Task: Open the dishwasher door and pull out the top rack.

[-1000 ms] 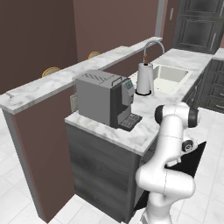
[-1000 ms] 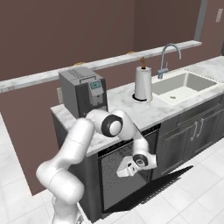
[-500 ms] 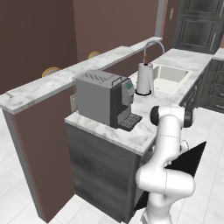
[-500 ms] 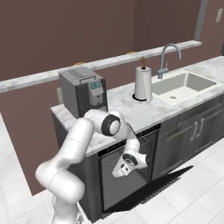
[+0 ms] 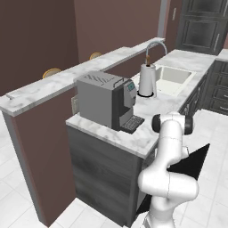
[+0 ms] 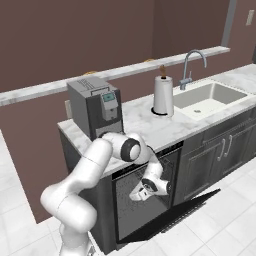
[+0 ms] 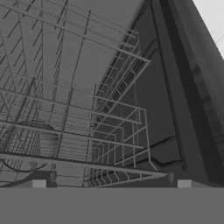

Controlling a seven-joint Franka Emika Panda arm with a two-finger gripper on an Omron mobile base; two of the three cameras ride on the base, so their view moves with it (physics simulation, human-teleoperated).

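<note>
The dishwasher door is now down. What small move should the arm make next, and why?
Probably ease the open pincer forward onto the top rack's front wire. The dishwasher door is lowered but still slopes up, the rack sits inside the tub, and the pincer hangs in front of it, holding nothing.

A glossy white arm (image 6: pixel 95 165) of rounded, tube-like segments (dark caps at the joints) on a white base.
</note>
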